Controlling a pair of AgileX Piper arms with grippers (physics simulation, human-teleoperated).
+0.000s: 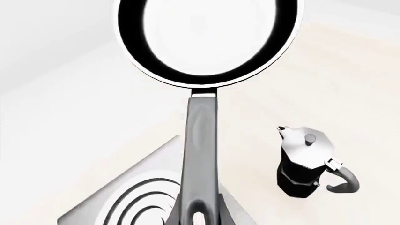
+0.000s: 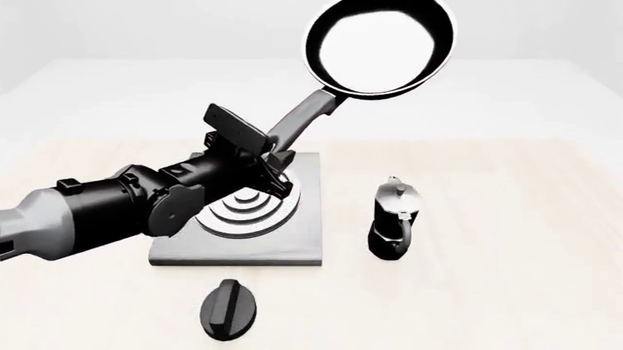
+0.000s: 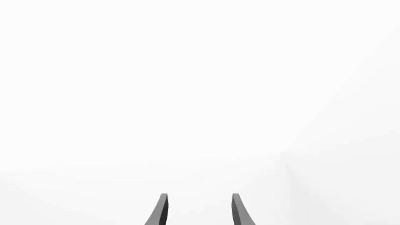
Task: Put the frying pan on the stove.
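Gripping the far end of the long grey handle, the left gripper (image 2: 276,157) holds the frying pan (image 2: 381,47) high in the air, its fingers clenched on the handle. The pan tilts so its round black bowl faces the front camera, raised well above the surface (image 2: 506,292) and beyond the stove's far edge. It touches nothing but the fingers. This lifted pose seems to be a carry: the pan is clear of everything below, so it can be swung over and lowered without knocking anything.

The stove (image 2: 302,240), a flat grey square plate with silver ring burner, lies on the surface directly beneath the left gripper and handle. It is bare, so the pan is not yet placed.

A moka pot (image 2: 395,219) stands upright just beside the stove, on its right. A small black oval knob (image 2: 230,310) lies near the stove's front edge.

The right gripper (image 3: 197,208) shows only in its own wrist view, fingers spread apart and grasping nothing, against blank white.

Counted: one pan, one stove, one moka pot, one knob, two grippers.
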